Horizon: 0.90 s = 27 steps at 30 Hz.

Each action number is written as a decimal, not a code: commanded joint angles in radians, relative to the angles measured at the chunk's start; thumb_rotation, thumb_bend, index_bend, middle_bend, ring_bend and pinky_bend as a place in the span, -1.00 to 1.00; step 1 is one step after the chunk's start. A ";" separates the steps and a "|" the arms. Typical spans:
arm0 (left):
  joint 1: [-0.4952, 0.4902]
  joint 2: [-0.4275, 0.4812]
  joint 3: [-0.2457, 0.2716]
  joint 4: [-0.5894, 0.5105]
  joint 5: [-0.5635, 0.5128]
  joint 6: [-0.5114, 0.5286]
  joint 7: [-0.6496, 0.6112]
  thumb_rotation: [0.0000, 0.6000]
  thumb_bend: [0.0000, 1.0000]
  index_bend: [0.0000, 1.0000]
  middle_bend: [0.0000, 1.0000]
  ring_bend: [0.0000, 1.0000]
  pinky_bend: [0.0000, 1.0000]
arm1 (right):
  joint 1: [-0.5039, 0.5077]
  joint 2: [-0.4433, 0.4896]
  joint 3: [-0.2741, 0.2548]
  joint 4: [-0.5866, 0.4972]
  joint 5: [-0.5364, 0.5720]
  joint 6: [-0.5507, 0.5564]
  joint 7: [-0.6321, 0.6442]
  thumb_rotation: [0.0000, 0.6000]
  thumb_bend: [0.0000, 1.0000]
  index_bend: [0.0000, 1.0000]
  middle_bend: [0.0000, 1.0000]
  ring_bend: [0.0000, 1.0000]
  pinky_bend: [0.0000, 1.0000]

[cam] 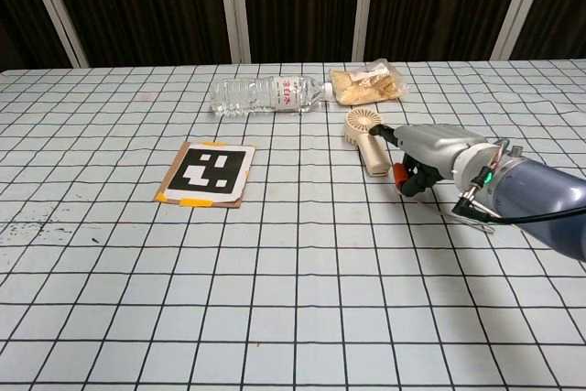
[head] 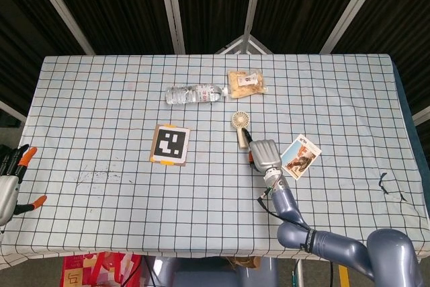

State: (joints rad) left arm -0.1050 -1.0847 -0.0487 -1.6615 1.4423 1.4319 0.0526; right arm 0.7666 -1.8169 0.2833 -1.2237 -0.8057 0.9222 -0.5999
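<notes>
Reaching low over the checked tablecloth (cam: 275, 318), the right hand (cam: 430, 155) had its fingers (cam: 403, 176) curled downward with the orange tips close to the cloth, and nothing lay in them; in both views the forefinger and thumb stood apart, with an open gap between them. The foremost fingertip sat just beside the handle of the small cream handheld fan (cam: 364, 135), which lay flat with its round head toward the far edge and its handle pointing at the hand; whether the tip actually touched the handle was not clear. In the head view the same hand (head: 265, 154) lay between the fan (head: 240, 126) and a picture card (head: 300, 156) on its other side, the card close but apart. Beyond the fan lay a clear water bottle (cam: 265, 93) on its side and, touching or nearly touching its cap end, a bag of snacks (cam: 366, 81); a square marker card (cam: 207, 172) sat well off toward the left. The left hand (head: 12, 178) hung at the near left table edge with its fingers apart, holding nothing. As a judgement, a clean grasp of the fan would need the fingers to straddle the handle squarely, coming down without nudging it, since the light fan would slide easily on the cloth.
</notes>
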 commanded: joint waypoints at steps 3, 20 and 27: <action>0.000 0.000 0.000 -0.001 0.000 0.000 -0.001 1.00 -0.82 -1.00 -1.00 -1.00 -1.00 | -0.002 -0.008 -0.017 0.010 0.019 -0.004 -0.009 1.00 0.60 -1.00 0.64 0.76 0.85; -0.001 -0.002 -0.005 0.002 -0.009 0.002 0.002 1.00 -0.82 -1.00 -1.00 -1.00 -1.00 | 0.006 -0.009 -0.021 -0.037 -0.005 0.053 0.000 1.00 0.60 -1.00 0.64 0.71 0.82; 0.001 -0.006 -0.007 0.005 -0.009 0.011 0.008 1.00 -0.82 -1.00 -1.00 -1.00 -1.00 | -0.009 0.060 0.019 -0.141 -0.192 0.183 0.117 1.00 0.60 -1.00 0.04 0.03 0.24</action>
State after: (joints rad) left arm -0.1046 -1.0906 -0.0557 -1.6570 1.4330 1.4422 0.0606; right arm 0.7676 -1.7914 0.2880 -1.3207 -0.9326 1.0536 -0.5286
